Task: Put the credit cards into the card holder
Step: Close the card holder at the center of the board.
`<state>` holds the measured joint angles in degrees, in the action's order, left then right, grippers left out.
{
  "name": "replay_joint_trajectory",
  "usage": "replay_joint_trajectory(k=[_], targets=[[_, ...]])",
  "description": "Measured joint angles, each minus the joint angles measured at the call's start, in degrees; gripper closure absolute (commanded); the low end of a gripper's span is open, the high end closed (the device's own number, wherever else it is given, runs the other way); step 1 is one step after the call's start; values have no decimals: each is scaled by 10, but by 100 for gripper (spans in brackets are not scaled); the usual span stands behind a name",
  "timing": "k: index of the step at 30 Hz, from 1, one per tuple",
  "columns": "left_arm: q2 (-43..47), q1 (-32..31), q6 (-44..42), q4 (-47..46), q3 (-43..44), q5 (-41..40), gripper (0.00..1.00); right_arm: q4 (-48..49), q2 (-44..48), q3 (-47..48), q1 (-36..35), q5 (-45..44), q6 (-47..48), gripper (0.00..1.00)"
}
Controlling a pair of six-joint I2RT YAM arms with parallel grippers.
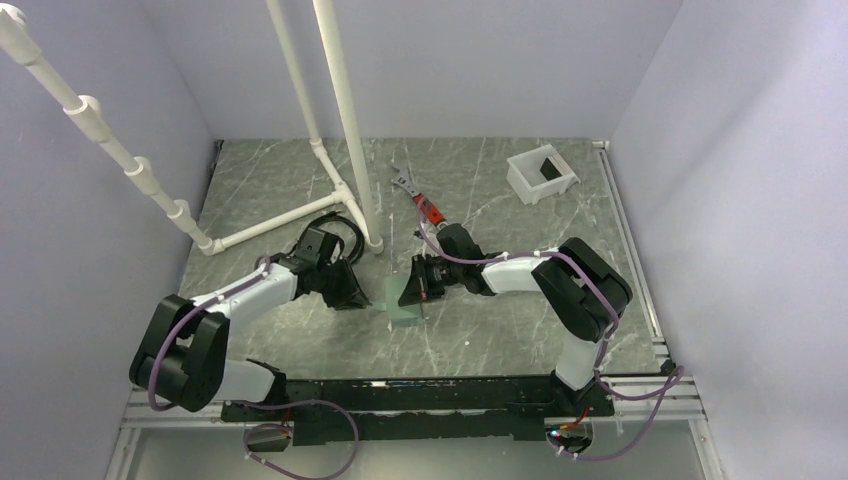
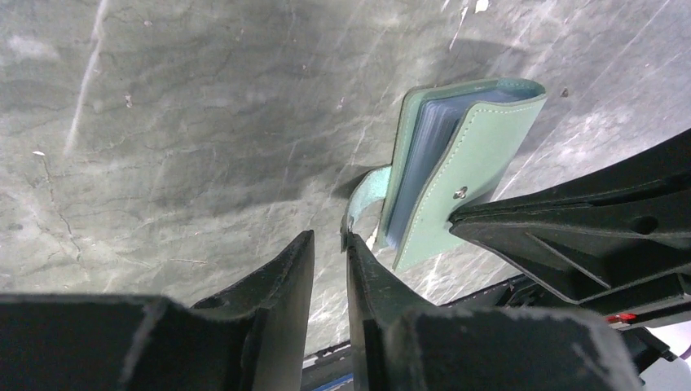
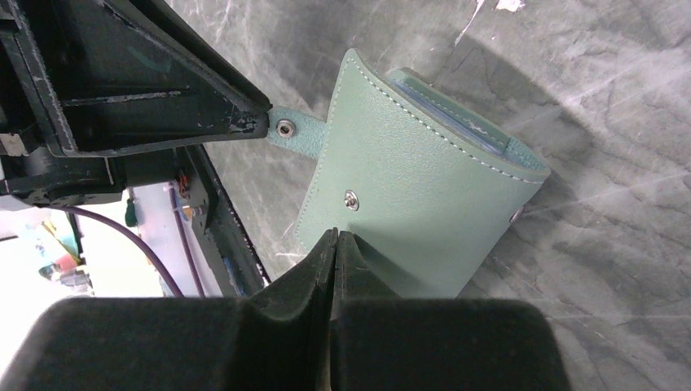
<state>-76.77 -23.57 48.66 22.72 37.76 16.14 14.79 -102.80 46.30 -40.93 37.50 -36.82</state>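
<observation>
The small grey-green leather folding card holder (image 1: 404, 302) sits near the middle of the grey marbled tabletop (image 1: 300, 340), between the two arms, its covers slightly parted. The right gripper (image 3: 335, 236) is shut, its tips against the face of the front cover by the snap stud. The left gripper (image 2: 330, 242) has its jaws a narrow slit apart at the end of the green snap strap (image 2: 364, 191); whether it pinches the strap is unclear
</observation>
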Motion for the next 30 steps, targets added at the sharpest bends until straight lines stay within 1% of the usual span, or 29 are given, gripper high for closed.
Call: replay_joint_trajectory(k=[10, 11, 12, 14, 18, 26, 30], targets=[[-10, -5, 0, -13, 0, 6, 81, 0, -1, 0, 0, 0, 4, 100], [-11, -5, 0, -15, 0, 6, 83, 0, -1, 0, 0, 0, 4, 100], [-13, -5, 1, -18, 0, 8, 90, 0, -1, 0, 0, 0, 4, 100], [-17, -5, 0, -24, 0, 12, 100, 0, -1, 0, 0, 0, 4, 100], [-23, -5, 0, -36, 0, 25, 100, 0, -2, 0, 0, 1, 6, 100], [-22, -7, -4, -104, 0, 81, 100, -1, -5, 3, 0, 4, 17, 100], [-18, -14, -15, -119, 0, 91, 100, -2, -9, 8, 0, 8, 22, 100]])
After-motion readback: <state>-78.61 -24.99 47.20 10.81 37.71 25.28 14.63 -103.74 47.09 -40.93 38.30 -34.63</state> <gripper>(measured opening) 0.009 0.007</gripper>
